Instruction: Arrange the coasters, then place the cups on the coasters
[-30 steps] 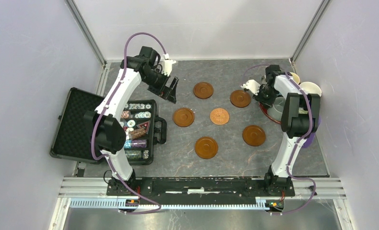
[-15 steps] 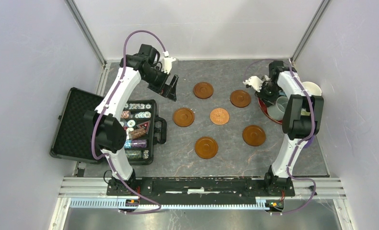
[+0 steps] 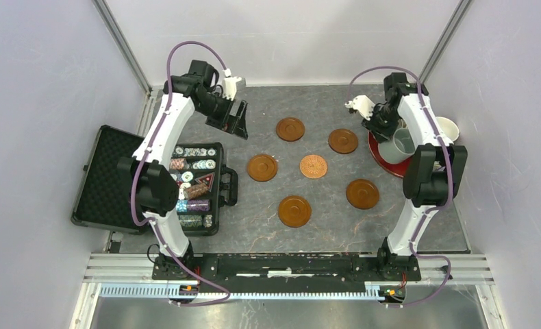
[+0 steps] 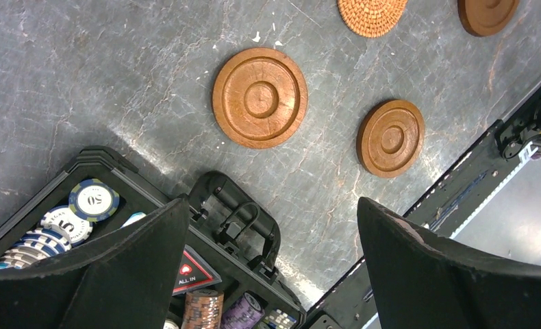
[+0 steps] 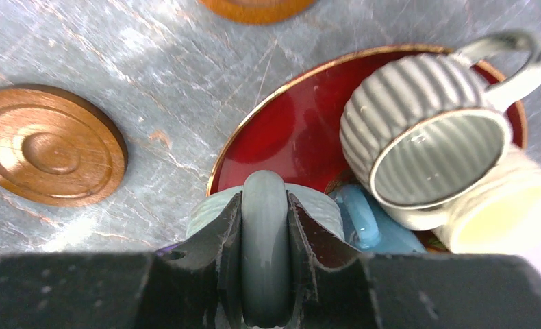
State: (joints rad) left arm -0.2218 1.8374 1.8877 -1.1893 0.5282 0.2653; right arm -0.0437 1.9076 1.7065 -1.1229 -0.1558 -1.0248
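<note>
red tray [image 5: 281, 130] holds ribbed mug [image 5: 405, 96], grey mug [image 5: 264, 260].

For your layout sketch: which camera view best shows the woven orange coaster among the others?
Top external: the woven coaster lies whole, ringed by brown coasters. Left wrist clips it at the top edge; right wrist misses it.

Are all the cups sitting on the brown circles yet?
Not yet. Done: six coasters laid out, all bare. In hand: the right gripper has its jaws closed on the handle of a grey-green cup at the red tray. To do: lifting every cup, including the other cups there, onto a coaster.
</note>
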